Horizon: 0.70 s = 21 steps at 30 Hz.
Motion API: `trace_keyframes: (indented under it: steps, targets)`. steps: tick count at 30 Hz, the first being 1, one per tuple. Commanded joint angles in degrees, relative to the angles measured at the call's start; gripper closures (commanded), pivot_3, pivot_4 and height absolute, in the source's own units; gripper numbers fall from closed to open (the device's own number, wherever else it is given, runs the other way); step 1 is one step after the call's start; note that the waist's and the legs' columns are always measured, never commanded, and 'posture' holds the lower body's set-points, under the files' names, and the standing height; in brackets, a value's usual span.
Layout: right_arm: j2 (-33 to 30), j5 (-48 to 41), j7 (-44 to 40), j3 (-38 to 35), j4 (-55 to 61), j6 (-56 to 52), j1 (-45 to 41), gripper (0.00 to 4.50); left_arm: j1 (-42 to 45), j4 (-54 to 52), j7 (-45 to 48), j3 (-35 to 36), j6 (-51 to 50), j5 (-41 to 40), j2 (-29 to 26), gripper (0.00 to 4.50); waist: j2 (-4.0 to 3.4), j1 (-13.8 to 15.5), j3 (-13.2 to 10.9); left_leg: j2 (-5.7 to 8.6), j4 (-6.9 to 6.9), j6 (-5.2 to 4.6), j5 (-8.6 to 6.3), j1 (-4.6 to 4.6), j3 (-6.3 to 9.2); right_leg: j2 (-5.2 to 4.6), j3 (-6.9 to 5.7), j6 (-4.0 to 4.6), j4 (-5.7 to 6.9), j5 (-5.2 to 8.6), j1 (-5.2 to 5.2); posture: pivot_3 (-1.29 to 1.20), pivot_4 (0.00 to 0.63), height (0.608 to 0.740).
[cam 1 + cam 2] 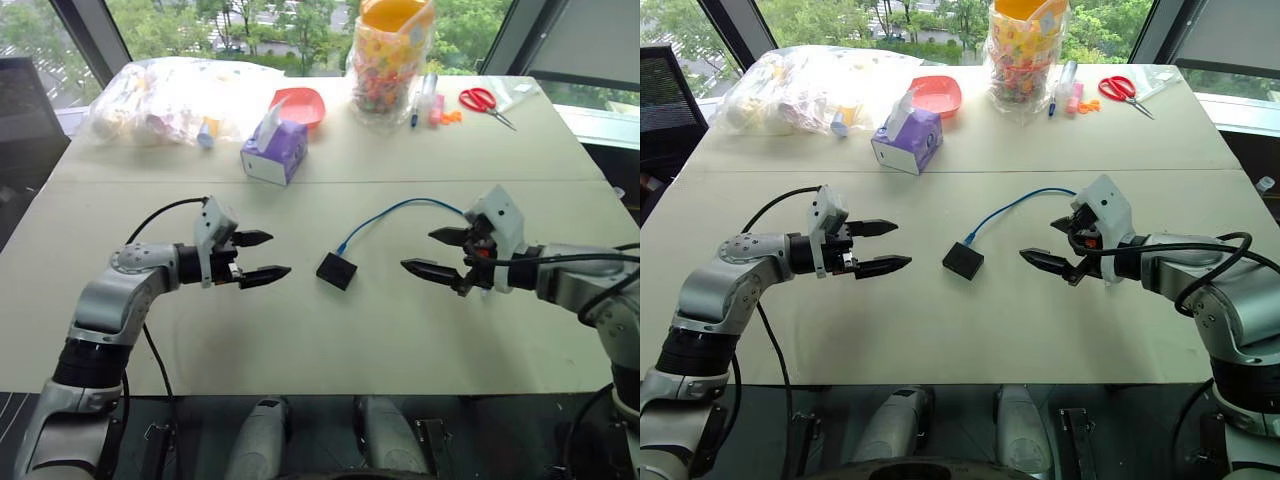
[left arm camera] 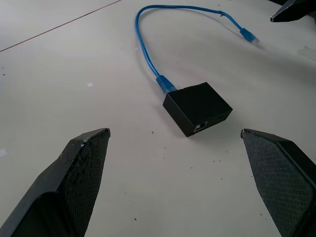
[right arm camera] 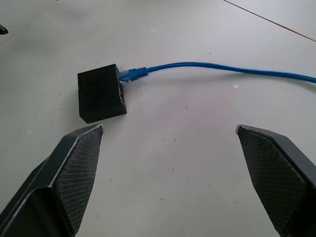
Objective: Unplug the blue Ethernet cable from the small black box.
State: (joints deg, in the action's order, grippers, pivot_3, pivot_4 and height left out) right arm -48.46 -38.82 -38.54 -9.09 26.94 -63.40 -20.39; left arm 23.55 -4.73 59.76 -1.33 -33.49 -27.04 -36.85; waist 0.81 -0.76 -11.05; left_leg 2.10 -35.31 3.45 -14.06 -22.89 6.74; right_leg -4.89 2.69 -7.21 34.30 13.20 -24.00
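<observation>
Bright, even daylight pours in from the windows point(image 1: 250, 25) behind the surface point(image 1: 330, 330), so shadows are soft and faint. Wrist views are sharp, just the near fingertips point(image 2: 74, 182) go slightly soft.

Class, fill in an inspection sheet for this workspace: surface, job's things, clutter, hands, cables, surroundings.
Surface: beige table, seam across the middle.
Job's things: blue Ethernet cable plugged into small black box at table centre; its far plug lies free.
Clutter: purple tissue box, red bowl, plastic bag, jar of sweets, red scissors, pens, all along the far edge.
Hands: left hand and right hand open, flanking the box, touching nothing.
Cables: black arm cables.
Surroundings: windows, trees outside.
</observation>
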Motion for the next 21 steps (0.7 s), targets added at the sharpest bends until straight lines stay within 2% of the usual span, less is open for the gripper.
trace_keyframes:
  steps: [1,5,16,21]
  targets:
    - [-1.01,0.24,-0.67,0.05,0.44,1.54,-1.47,0.00,0.44,-2.20,1.17,0.85,-0.21,-1.42,-0.95,0.05,0.00,0.00,0.00,0.00,0.00,0.00,0.00,0.00,0.00,0.00,0.00,0.00,0.00,0.00,0.00,0.00,0.150,0.740]
    - [-1.97,1.14,-1.82,1.33,-0.32,2.79,-2.35,0.00,0.95,-3.55,1.20,2.55,-3.22,-4.68,-0.98,0.05,0.00,-0.01,0.00,0.00,-0.01,0.00,0.00,0.00,0.00,0.00,0.00,0.00,0.02,0.00,0.00,0.00,0.150,0.740]
    - [-2.56,3.63,-4.26,6.65,-1.54,5.93,-6.27,0.00,-2.47,-6.35,2.46,3.33,-3.32,-4.97,-5.73,0.05,0.00,-0.08,0.00,-0.01,-0.06,0.01,0.00,0.01,-0.04,0.01,0.04,0.00,0.10,-0.01,-0.05,0.00,0.150,0.740]
    - [-4.68,7.67,-8.84,10.35,-4.98,11.41,-8.58,0.00,-1.96,-7.26,1.96,2.07,-4.01,-4.27,-6.74,0.05,0.00,-0.03,0.00,0.00,-0.15,0.01,0.00,-0.03,-0.04,0.01,0.04,0.00,0.13,-0.01,-0.05,0.00,0.150,0.740]
